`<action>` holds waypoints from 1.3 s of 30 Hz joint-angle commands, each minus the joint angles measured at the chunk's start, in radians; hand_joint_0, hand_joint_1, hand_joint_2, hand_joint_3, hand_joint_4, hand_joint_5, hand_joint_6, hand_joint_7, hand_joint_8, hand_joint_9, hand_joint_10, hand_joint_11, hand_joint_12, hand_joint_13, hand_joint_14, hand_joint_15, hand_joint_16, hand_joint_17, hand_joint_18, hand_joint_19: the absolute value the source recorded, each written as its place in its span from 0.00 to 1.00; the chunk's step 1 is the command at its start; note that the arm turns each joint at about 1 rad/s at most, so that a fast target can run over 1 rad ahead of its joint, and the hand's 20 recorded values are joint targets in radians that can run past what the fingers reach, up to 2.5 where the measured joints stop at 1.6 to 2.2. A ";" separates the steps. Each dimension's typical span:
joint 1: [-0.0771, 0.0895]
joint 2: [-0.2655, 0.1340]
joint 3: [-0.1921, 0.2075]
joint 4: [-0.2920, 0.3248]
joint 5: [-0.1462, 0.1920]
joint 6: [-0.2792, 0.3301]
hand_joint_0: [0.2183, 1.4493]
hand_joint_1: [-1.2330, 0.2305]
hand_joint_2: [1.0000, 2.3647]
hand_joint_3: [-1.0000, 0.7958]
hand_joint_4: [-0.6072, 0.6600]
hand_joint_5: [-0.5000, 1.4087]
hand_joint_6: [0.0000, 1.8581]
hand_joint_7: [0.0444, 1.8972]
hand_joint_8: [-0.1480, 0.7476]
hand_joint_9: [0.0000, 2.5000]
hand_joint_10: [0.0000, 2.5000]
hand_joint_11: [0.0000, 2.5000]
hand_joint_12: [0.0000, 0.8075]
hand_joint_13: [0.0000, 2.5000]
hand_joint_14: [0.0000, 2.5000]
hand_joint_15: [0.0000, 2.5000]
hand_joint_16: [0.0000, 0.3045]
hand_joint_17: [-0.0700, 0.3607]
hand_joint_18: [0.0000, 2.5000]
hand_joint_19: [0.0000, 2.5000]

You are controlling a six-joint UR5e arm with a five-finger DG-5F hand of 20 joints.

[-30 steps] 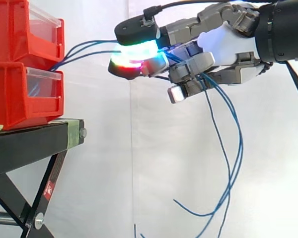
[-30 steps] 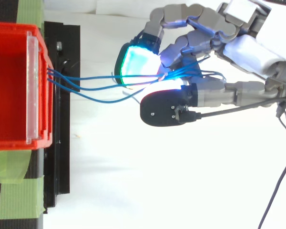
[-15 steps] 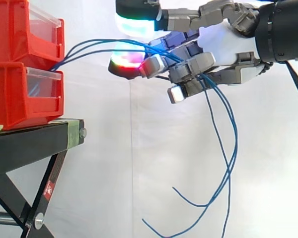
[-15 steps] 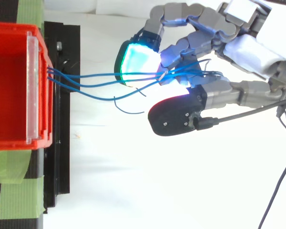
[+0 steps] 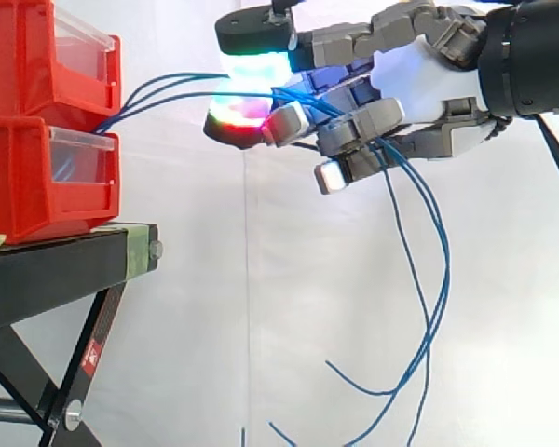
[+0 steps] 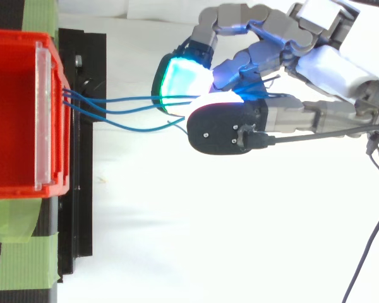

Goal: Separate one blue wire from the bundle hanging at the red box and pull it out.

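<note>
Clamped on the wires [image 5: 182, 76] with the hand [image 5: 419, 79], thumb pad above and finger pad below. Strung from between the stacked bins [image 5: 28, 177] across to the hand, then dangling loose beneath it.

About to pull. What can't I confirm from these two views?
1. How many blue wires the hand pinches: in the top view the thumb's dark back covers the pinch; in the side view the glow of the pads washes it out.
2. How low the wires hang: cut off by the side view's bottom edge.
3. How the wires are fixed at the red bins: they vanish between the stacked bins.
</note>
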 commanded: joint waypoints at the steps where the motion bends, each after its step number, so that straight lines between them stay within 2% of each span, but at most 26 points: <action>1: 0.002 0.000 0.000 0.001 -0.002 0.000 0.31 0.43 0.01 0.34 0.65 0.17 0.34 0.64 0.52 0.32 0.14 0.73 0.43 0.37 0.79 0.46 0.15 0.40 0.32 0.50; 4: 0.000 0.000 0.000 0.001 -0.002 0.000 0.28 0.39 0.00 0.28 0.65 0.17 0.33 0.65 0.52 0.32 0.14 0.74 0.45 0.37 0.80 0.45 0.16 0.41 0.32 0.50; 6: 0.000 0.000 0.000 -0.001 -0.002 0.000 0.26 0.35 0.00 0.28 0.65 0.16 0.33 0.64 0.53 0.31 0.14 0.73 0.46 0.37 0.80 0.45 0.16 0.42 0.32 0.50; 10: 0.000 0.000 0.000 -0.001 0.000 0.000 0.23 0.37 0.00 0.28 0.66 0.16 0.33 0.64 0.55 0.31 0.15 0.72 0.48 0.36 0.81 0.44 0.18 0.44 0.32 0.49; 13: 0.000 0.000 0.000 -0.001 0.000 0.000 0.27 0.40 0.00 0.28 0.65 0.17 0.33 0.65 0.53 0.32 0.11 0.74 0.45 0.36 0.78 0.45 0.16 0.42 0.31 0.50; 15: 0.000 0.000 0.000 -0.002 0.000 0.000 0.32 0.44 0.01 0.33 0.64 0.17 0.33 0.66 0.52 0.33 0.10 0.75 0.43 0.37 0.76 0.46 0.15 0.41 0.31 0.50; 22: 0.000 0.000 0.000 -0.001 0.000 -0.002 0.33 0.51 0.01 0.38 0.64 0.18 0.28 0.71 0.51 0.33 0.08 0.76 0.43 0.38 0.76 0.47 0.16 0.41 0.31 0.50; 28: 0.000 0.000 0.000 -0.001 0.000 -0.002 0.36 0.43 0.02 0.43 0.64 0.18 0.30 0.68 0.51 0.34 0.10 0.75 0.43 0.39 0.76 0.46 0.15 0.41 0.32 0.50; 35: 0.000 0.000 0.000 -0.002 0.000 -0.002 0.41 0.39 0.02 0.44 0.64 0.18 0.31 0.65 0.51 0.34 0.14 0.72 0.42 0.39 0.76 0.46 0.15 0.40 0.31 0.50; 39: 0.000 0.000 0.000 -0.002 0.000 -0.002 0.45 0.33 0.02 0.45 0.63 0.17 0.32 0.64 0.50 0.32 0.16 0.72 0.42 0.38 0.79 0.46 0.14 0.39 0.30 0.52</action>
